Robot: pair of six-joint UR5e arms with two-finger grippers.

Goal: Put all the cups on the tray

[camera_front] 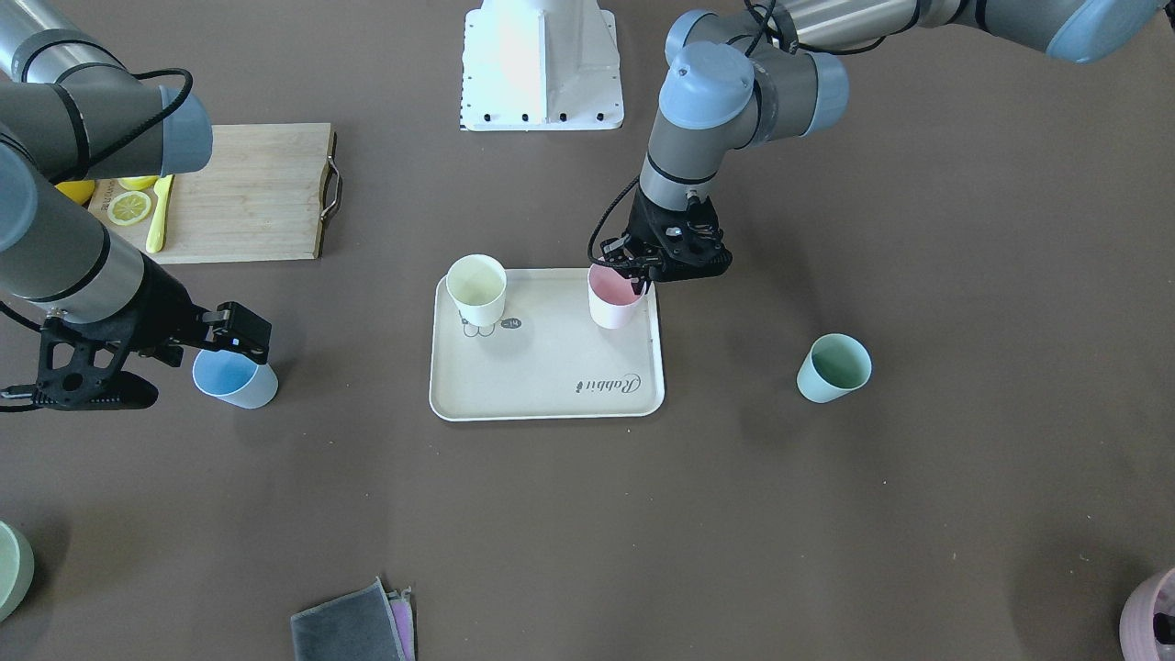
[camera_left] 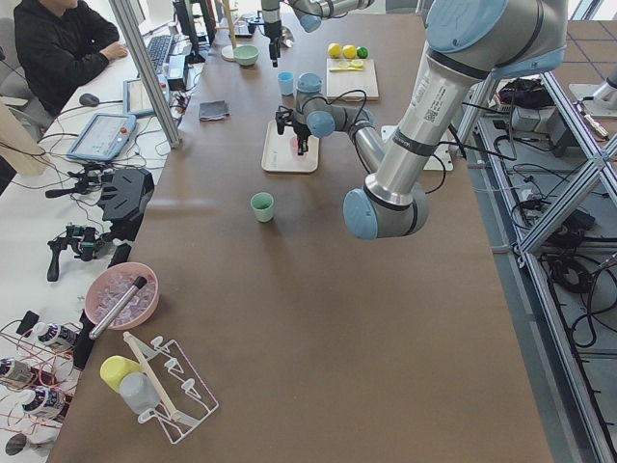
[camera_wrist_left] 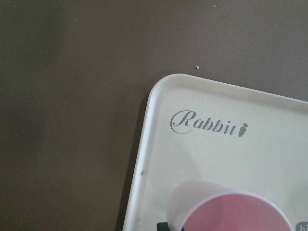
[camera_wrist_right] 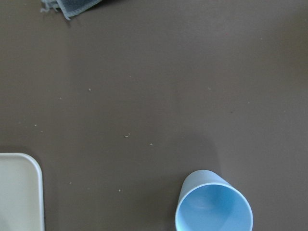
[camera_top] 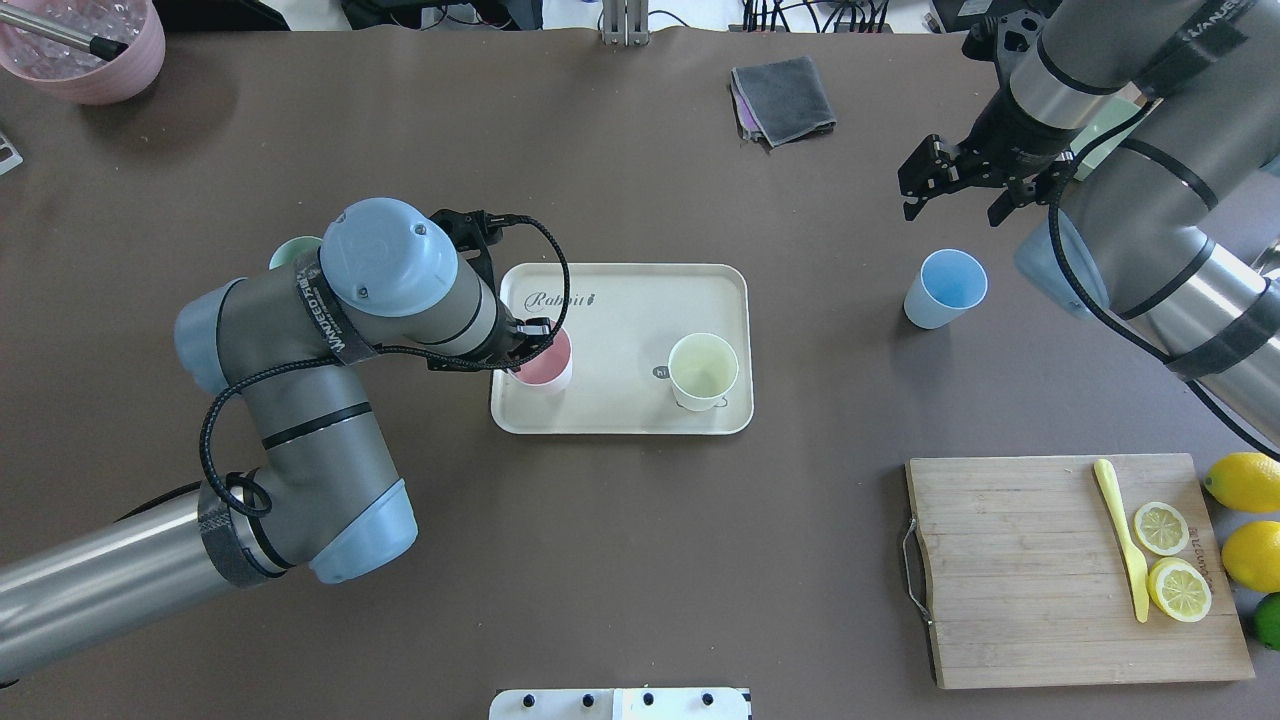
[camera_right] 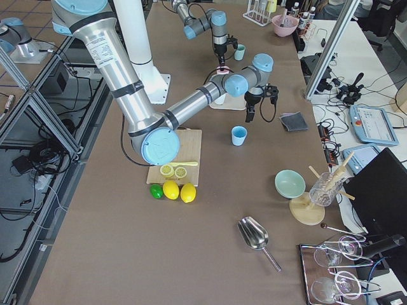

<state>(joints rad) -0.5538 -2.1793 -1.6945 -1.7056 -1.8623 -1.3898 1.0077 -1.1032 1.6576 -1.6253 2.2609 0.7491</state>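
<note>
The cream tray (camera_front: pixel 551 397) (camera_top: pixel 640 290) lies mid-table. On it stand the pale yellow cup (camera_front: pixel 476 289) (camera_top: pixel 703 370) and the pink cup (camera_front: pixel 613 296) (camera_top: pixel 545 368) (camera_wrist_left: pixel 231 209). My left gripper (camera_front: pixel 640 274) (camera_top: pixel 533 338) is shut on the pink cup's rim, and the cup rests on the tray's corner. The light blue cup (camera_front: pixel 234 378) (camera_top: pixel 945 288) (camera_wrist_right: pixel 214 208) stands on the table off the tray. My right gripper (camera_top: pixel 955 208) hangs open and empty just beyond it. The mint green cup (camera_front: pixel 833 367) (camera_left: pixel 262 205) stands alone on the table, mostly hidden behind my left arm in the overhead view.
A bamboo cutting board (camera_top: pixel 1010 570) with lemon slices and a yellow knife lies on my right, with lemons (camera_top: pixel 1245 480) beside it. A grey cloth (camera_top: pixel 783 98) lies at the far edge. A pink bowl (camera_top: pixel 85 50) and a pale green bowl (camera_front: pixel 9 569) sit at the far corners.
</note>
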